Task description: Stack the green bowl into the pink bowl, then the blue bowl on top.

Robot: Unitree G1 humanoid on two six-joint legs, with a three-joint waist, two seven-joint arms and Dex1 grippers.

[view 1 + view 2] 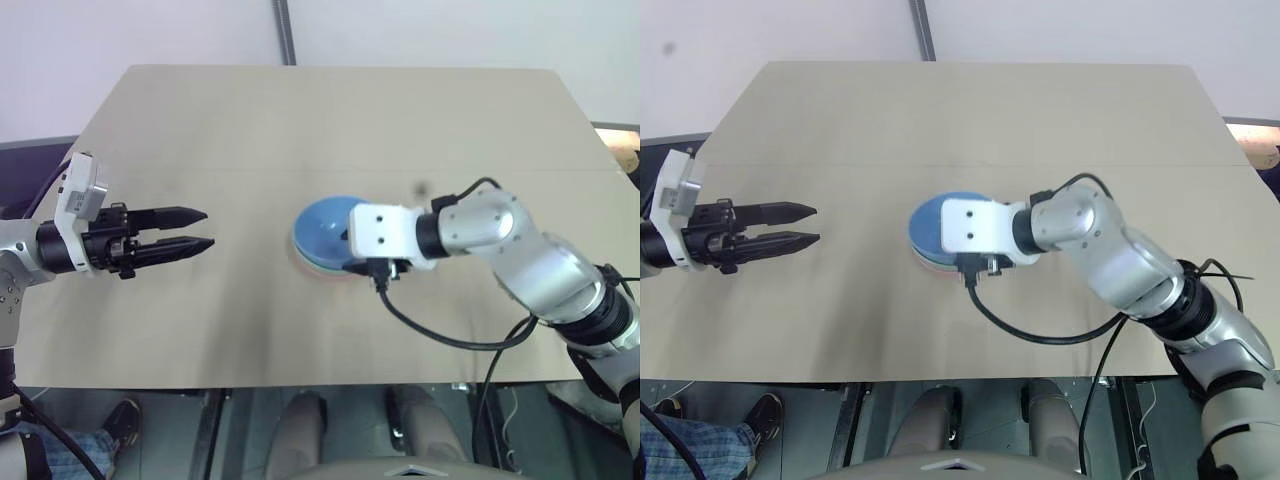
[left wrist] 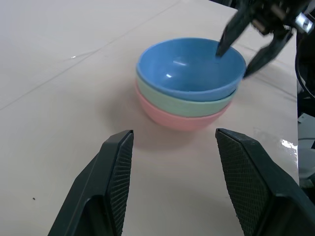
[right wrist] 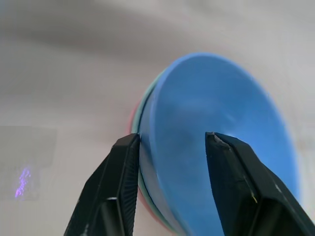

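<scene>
The three bowls stand nested at the table's middle: the pink bowl (image 2: 176, 119) at the bottom, the green bowl (image 2: 183, 102) in it, the blue bowl (image 2: 189, 69) on top. My right gripper (image 3: 170, 140) is open at the stack's right side, straddling the blue bowl's rim with one finger inside and the other outside. Seen from the left wrist, those fingers (image 2: 231, 32) stand apart. My left gripper (image 1: 208, 228) is open and holds nothing, hovering well left of the stack and pointing at it.
The tan table (image 1: 300, 120) stretches wide around the stack. A black cable (image 1: 440, 335) loops from my right wrist over the table's front right. A person's leg and shoe (image 1: 70, 440) show below the front edge at the left.
</scene>
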